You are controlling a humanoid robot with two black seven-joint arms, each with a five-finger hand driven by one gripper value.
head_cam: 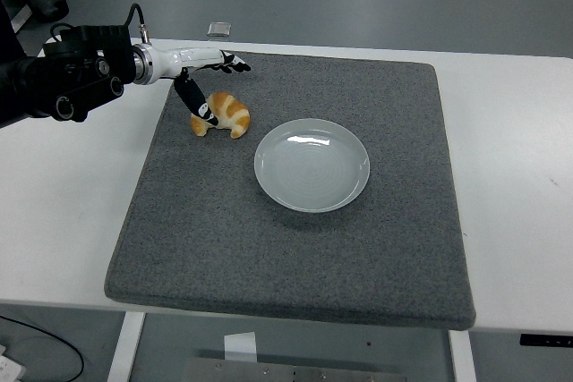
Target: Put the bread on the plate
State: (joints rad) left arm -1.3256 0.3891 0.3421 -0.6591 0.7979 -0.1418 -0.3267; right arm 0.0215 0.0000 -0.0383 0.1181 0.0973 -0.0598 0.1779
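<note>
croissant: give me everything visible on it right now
The croissant is a golden-brown, crescent-shaped pastry with paler ridged bands, its two tips pointing toward the table's near edge. It looks whole and lies flat on the grey mat, left of the white plate and apart from it. The left hand is over it, thumb down at its left side; contact is unclear.

Golden croissant-shaped bread (pixel 224 114) lies flat, ends toward near side, just left of the empty white plate (pixel 312 165).
</note>
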